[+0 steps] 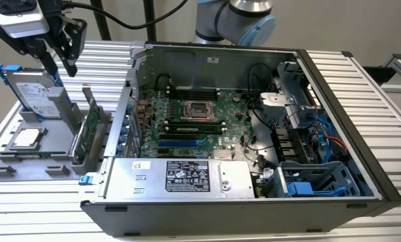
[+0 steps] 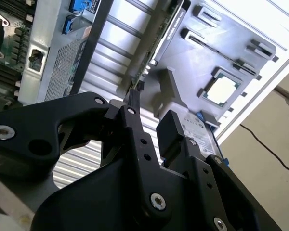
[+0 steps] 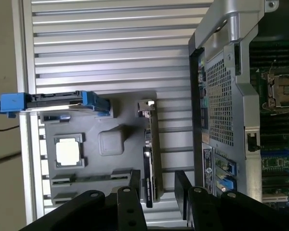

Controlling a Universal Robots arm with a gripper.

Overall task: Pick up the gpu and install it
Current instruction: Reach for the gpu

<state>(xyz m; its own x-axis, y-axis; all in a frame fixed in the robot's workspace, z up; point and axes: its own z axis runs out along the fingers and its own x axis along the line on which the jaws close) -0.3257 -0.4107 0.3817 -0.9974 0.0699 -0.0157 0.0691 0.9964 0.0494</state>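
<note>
The gpu (image 1: pixel 86 132) stands on edge in a slot of the grey parts holder (image 1: pixel 32 169), green board facing the computer case. In both wrist views it appears edge-on as a thin dark strip (image 3: pixel 151 159) (image 2: pixel 151 57). My gripper (image 1: pixel 64 70) hangs open and empty well above the holder, at the exterior view's upper left, over the gap between the hard drive and the gpu. In the first wrist view the gripper (image 3: pixel 159 190) has one black finger (image 3: pixel 134 195) on each side of the card's line. The second wrist view shows the gripper (image 2: pixel 151 108) with both fingers apart.
A silver hard drive (image 1: pixel 36 93) with blue tabs stands in the holder, and a processor (image 1: pixel 27 138) lies flat beside it. The open computer case (image 1: pixel 335 121) lies on the slatted table, with its motherboard (image 1: pixel 200 126), blue slot (image 1: pixel 180 143) and power supply (image 1: pixel 180 177) exposed.
</note>
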